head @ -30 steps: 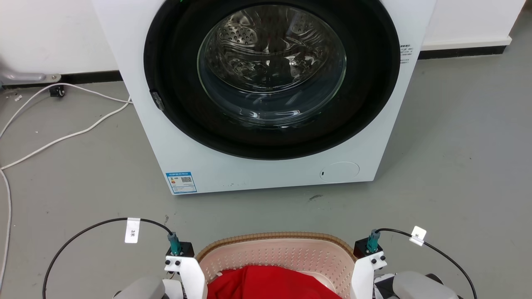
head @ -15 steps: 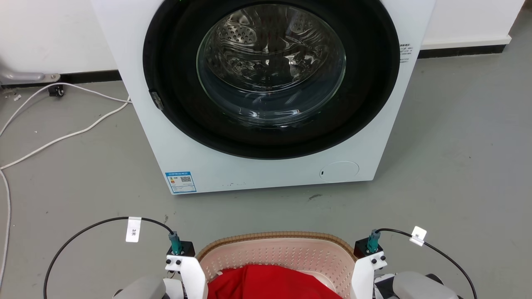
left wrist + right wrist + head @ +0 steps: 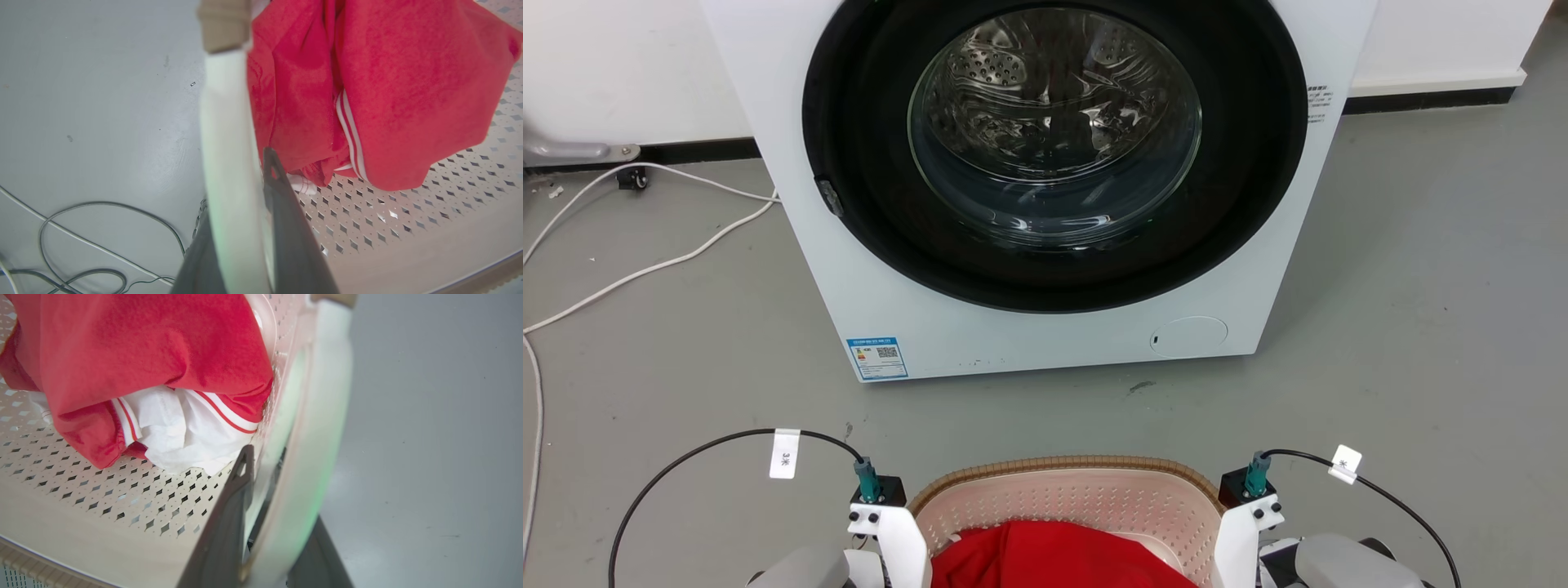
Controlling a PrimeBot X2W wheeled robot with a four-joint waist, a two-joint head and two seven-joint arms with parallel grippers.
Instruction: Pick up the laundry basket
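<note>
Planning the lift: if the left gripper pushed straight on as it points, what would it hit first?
The left gripper's inner finger would likely meet the red garment in the basket almost at once; the white handle runs between its fingers. Depth unclear.

Shell of the laundry basket (image 3: pixel 1086 502): pale-pink plastic, matt, smooth, pierced with small holes. Its rim (image 3: pixel 1054 464): brown, ribbed, woven-look texture. Side handle (image 3: pixel 229 155): white plastic, smooth, slight gloss. Red garment (image 3: pixel 408 81): soft matt cloth, faintly fuzzy. White cloth (image 3: pixel 184 433) bunched with it: thin, creased. Washer (image 3: pixel 1029 347): white casing, smooth, glossy. Door glass (image 3: pixel 1054 212): clear, shiny. Drum (image 3: pixel 1013 65) behind it: bright perforated metal. Floor (image 3: pixel 1421 327): grey, smooth, dull sheen.
</note>
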